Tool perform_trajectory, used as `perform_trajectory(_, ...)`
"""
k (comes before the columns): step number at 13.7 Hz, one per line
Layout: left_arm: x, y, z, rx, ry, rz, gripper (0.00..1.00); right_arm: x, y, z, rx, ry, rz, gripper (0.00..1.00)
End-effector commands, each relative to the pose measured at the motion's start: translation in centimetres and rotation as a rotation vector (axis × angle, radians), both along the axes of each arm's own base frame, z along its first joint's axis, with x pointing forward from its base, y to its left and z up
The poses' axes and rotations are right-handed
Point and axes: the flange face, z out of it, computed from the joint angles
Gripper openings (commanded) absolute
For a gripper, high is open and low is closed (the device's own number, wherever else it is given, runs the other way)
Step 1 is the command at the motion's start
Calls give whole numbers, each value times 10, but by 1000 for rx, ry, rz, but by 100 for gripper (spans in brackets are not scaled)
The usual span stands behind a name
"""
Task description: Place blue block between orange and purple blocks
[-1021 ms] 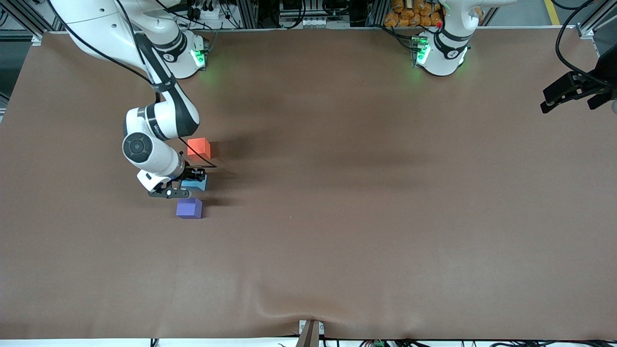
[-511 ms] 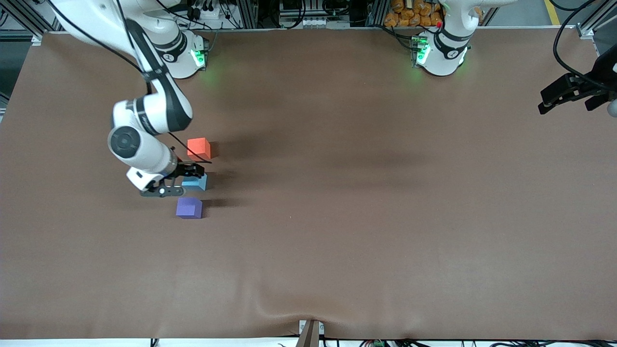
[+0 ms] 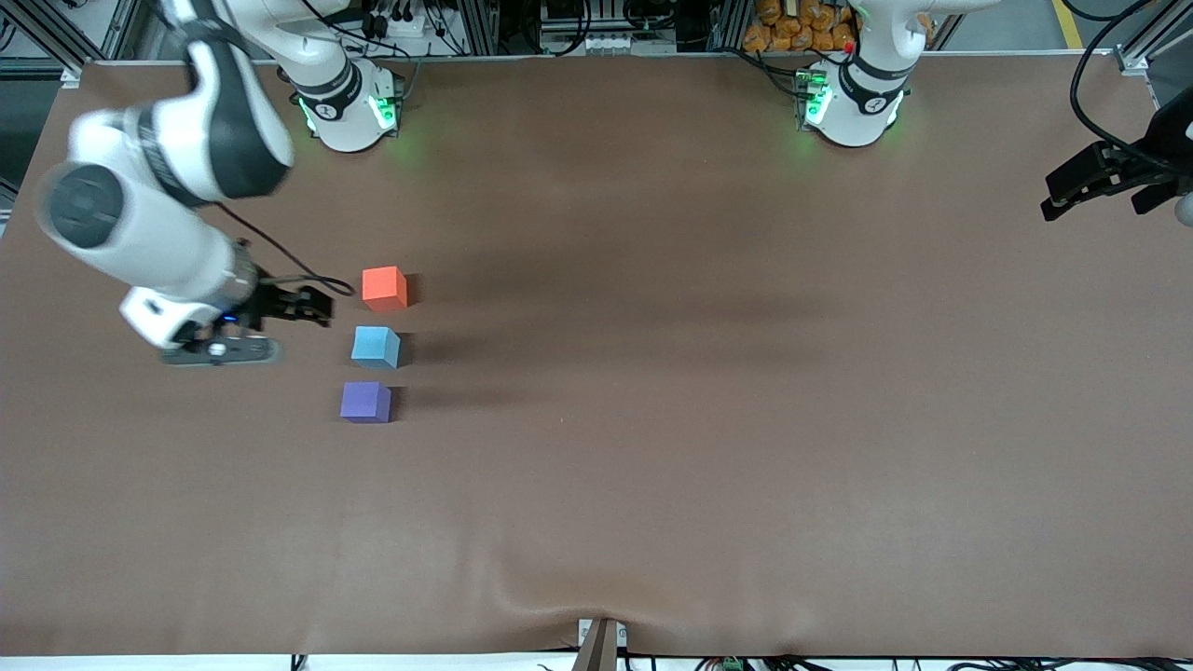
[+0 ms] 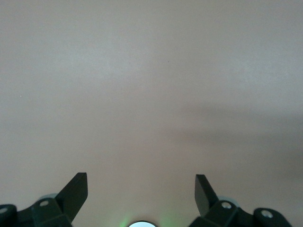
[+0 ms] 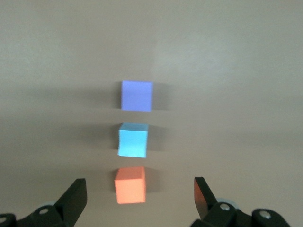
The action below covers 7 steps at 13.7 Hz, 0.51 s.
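purple block: sitting nearest the front camera, apart from the blue one.
blue block: sitting in the gap, at 12 o'clock from purple; the orange block is next up.
right gripper: jaws wide, holding nothing, over bare table at 9 o'clock of blue.
how to finish: I think it is best going up and away, not bumping the row.
left gripper: waiting, jaws wide, at its own end.
right wrist view: showing both gaps clearly; left wrist view is showing only table.

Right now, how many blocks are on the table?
3, in one row with gaps: orange block farthest from the front camera, blue block between, purple block nearest. None looks hidden.
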Motion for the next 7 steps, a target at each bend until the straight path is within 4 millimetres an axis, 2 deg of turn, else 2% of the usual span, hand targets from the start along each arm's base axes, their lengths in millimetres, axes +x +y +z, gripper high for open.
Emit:
perform_trajectory(1, -3, 0, 5, 3, -9, -13, 100, -4, -54, 55, 11, -45, -8, 100)
perform_trajectory(2, -2, 1, 5, 1, -10, -12, 100, -10, -60, 73, 9, -74, 11, 100)
perform_trajectory(4, -3, 1, 6, 1, -14, -10, 100, -21, -84, 95, 7, -53, -1, 100)
perform_trajectory(5, -3, 0, 6, 1, -14, -12, 100, -25, -90, 116, 8, -40, -13, 100)
perform_trajectory(7, -2, -1, 5, 3, -12, -14, 100, -33, -88, 141, 8, -16, -13, 100)
